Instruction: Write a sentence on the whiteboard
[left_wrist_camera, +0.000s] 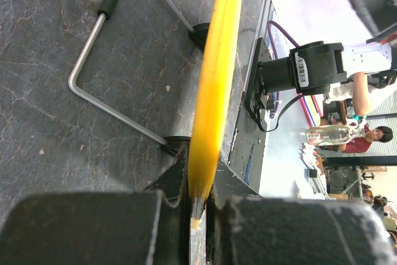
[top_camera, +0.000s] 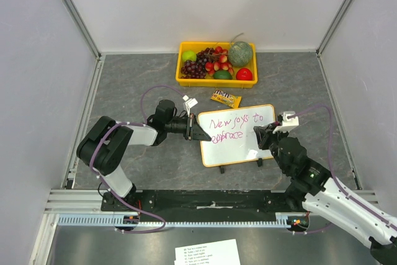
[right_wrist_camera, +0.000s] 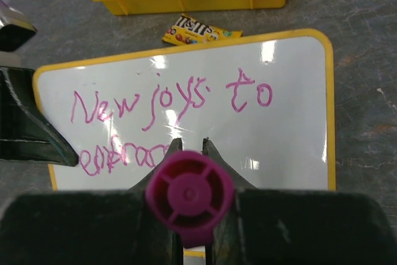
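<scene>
Closest to your left wrist lens, the left pincer [left_wrist_camera: 197, 206] is pinched narrow on the yellow-framed edge of the whiteboard [left_wrist_camera: 217, 60], most likely to brace it against the push of writing. The wire stand [left_wrist_camera: 89, 46] props the board up just left of those fingers. To that pincer's right, the board face carries the sentence [right_wrist_camera: 167, 100]: "New joys to" above a second line that reads roughly "embrace". Further right, your right pincer [right_wrist_camera: 189, 147] is clamped on the purple marker [right_wrist_camera: 189, 197], butt end toward the lens. Its tip is hidden just ahead of the fingers, near the second line's end. You cannot tell whether it touches. I judge the writing nearly done.
</scene>
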Robot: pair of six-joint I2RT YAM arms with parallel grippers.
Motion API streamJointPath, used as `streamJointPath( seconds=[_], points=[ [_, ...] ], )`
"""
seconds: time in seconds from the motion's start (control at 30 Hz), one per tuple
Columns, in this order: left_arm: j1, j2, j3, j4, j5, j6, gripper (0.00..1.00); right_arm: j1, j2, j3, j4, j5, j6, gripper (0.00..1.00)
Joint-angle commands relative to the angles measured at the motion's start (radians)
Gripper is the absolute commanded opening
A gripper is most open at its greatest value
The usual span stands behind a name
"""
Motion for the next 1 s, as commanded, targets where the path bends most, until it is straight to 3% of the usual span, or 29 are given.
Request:
streamJointPath(
  seconds=[0.0, 0.17, 0.33, 0.47, 0.63, 0.67, 0.8, 0.83, 0.97],
  points=[
    [0.01, 0.026, -0.026, -0.187, -0.211, 0.07, 0.02, -0.001, -0.048, 0.08, -0.028, -0.014, 0.01, 0.0],
    [0.012, -0.027, -0.009, -0.271, -0.278, 0.123, 0.07, -0.001, -0.051, 0.096, -0.039, -0.031, 0.018, 0.0],
    [0.012, -0.112, -0.036, -0.286, -0.358, 0.131, 0.42, -0.001, -0.043, 0.119, -0.055, -0.038, 0.013, 0.0],
    [0.01, -0.154, -0.047, -0.285, -0.387, 0.12, 0.6, -0.001, -0.033, 0.128, -0.065, -0.049, 0.013, 0.0],
    [0.012, -0.248, -0.053, -0.308, -0.442, 0.117, 0.7, -0.001, -0.019, 0.137, -0.068, -0.066, 0.013, 0.0],
    [0.012, -0.271, -0.053, -0.321, -0.457, 0.116, 0.78, -0.001, -0.014, 0.14, -0.071, -0.069, 0.011, 0.0],
    [0.01, -0.374, -0.05, -0.374, -0.53, 0.112, 0.81, -0.001, -0.006, 0.145, -0.071, -0.083, 0.016, 0.0],
    [0.012, -0.401, -0.053, -0.383, -0.546, 0.109, 0.9, -0.001, -0.006, 0.145, -0.071, -0.086, 0.018, 0.0],
    [0.012, -0.492, -0.049, -0.43, -0.594, 0.099, 0.93, -0.001, -0.002, 0.146, -0.077, -0.101, 0.027, 0.0]
  ],
)
